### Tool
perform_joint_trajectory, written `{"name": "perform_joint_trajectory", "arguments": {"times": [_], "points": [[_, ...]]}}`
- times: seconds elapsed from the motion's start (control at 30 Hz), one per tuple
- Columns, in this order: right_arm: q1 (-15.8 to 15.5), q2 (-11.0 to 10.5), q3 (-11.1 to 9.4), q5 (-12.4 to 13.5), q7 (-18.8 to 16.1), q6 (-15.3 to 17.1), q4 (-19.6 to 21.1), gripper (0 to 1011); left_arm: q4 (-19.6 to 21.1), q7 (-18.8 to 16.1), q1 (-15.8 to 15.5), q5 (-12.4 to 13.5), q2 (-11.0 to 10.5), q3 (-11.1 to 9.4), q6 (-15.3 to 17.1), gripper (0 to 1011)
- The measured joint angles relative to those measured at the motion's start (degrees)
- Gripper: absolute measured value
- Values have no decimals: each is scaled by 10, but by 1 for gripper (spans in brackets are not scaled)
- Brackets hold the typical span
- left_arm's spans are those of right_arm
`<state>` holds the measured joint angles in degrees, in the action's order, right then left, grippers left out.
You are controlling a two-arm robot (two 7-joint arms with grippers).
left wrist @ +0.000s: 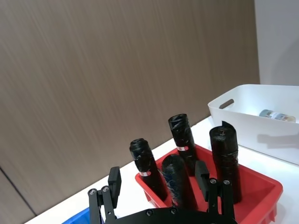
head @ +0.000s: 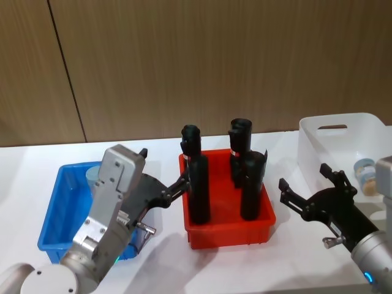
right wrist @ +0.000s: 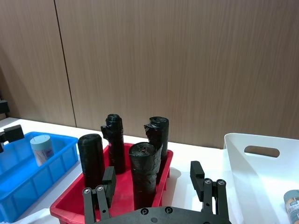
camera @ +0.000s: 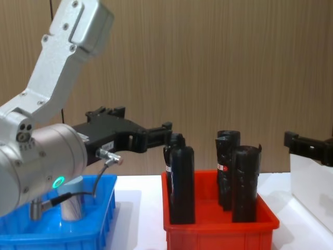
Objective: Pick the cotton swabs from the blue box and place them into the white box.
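The blue box [head: 58, 208] sits at the table's left with one cotton swab tub [head: 93, 176] in its far corner, partly hidden by my left arm; the tub [right wrist: 41, 148] shows its pale lid in the right wrist view. My left gripper [head: 163, 168] hovers open and empty between the blue box and the red bin, its fingers [left wrist: 114, 181] spread. The white box [head: 331, 138] stands at the right with swab tubs [head: 366, 171] inside. My right gripper [head: 306, 182] hangs open and empty in front of the white box, to the right of the red bin.
A red bin [head: 229, 236] holding several tall black rolls [head: 197, 184] stands in the middle, between the two boxes and between both grippers. A wood-panel wall runs behind the white table.
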<state>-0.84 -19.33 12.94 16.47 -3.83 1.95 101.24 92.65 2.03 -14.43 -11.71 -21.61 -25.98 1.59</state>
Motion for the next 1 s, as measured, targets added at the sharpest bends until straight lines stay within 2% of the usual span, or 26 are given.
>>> {"name": "perform_joint_trajectory", "arguments": {"times": [0.23, 0.77, 1.0], "points": [[0, 0, 0, 0, 0, 0, 0, 1002, 6, -14, 8, 3, -3, -1, -8, 1004], [0, 0, 0, 0, 0, 0, -1, 1002, 5, -14, 8, 2, -3, 0, -8, 1004], [6, 0, -2, 2, -11, 3, -9, 1002, 5, -14, 8, 2, -3, 0, -8, 1004]]}}
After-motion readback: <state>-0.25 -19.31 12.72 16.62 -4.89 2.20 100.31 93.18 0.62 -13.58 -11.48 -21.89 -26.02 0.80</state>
